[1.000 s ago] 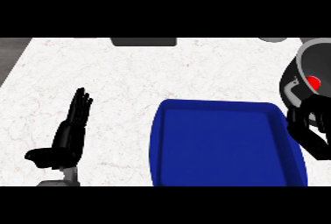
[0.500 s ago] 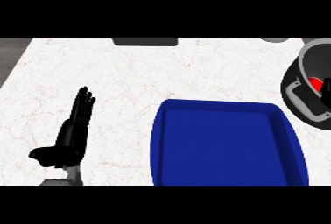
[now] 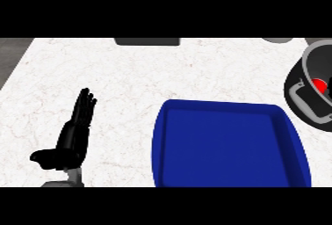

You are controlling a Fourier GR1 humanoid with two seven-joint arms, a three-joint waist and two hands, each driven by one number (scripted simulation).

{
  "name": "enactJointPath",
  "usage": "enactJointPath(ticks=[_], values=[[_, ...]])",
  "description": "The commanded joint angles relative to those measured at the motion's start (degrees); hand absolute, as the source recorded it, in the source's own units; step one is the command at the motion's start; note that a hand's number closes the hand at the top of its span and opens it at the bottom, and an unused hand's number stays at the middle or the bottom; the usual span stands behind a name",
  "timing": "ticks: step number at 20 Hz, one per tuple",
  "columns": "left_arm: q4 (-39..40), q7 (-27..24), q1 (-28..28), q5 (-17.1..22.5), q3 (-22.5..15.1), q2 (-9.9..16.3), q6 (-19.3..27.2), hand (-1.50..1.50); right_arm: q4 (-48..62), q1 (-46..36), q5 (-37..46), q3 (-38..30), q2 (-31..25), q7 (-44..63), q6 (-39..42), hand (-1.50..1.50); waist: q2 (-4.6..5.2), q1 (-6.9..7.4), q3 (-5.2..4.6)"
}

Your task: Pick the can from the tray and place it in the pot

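The right hand that hung over the pot (image 3: 310, 94) a second ago has gone from sight, leaving the red can (image 3: 319, 84) lying inside it at the desk's (image 3: 130, 88) right edge. The blue tray (image 3: 227, 149) holds nothing. The left hand (image 3: 73, 136) rests at lower left, fingers straight and pressed together. To my eye, the placing looks done.

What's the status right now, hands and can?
Left hand open, resting on the counter. Right hand out of view. Something red, likely the can, inside the pot. Blue tray holds nothing. No obstruction seen.
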Motion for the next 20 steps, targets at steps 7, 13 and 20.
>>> enactJointPath(ticks=[7,13,20], values=[[-0.59,-0.39,0.48,-0.21,-1.08,0.0,-1.46,0.0,30.03,-10.67,6.25,0.41,-3.12,0.62,-3.03,1.5,0.53,1.54,0.08],[0.46,0.08,-2.08,-0.85,-0.89,-1.13,0.05,0.0,38.84,-11.16,2.15,-3.03,-4.78,-9.28,0.49,-1.5,0.61,0.98,0.2],[-1.78,1.12,0.05,-0.74,-1.09,-1.25,0.44,0.0,37.7,-14.91,-14.4,-17.28,-3.94,-19.34,6.22,-1.5,-0.21,-0.56,0.33]])
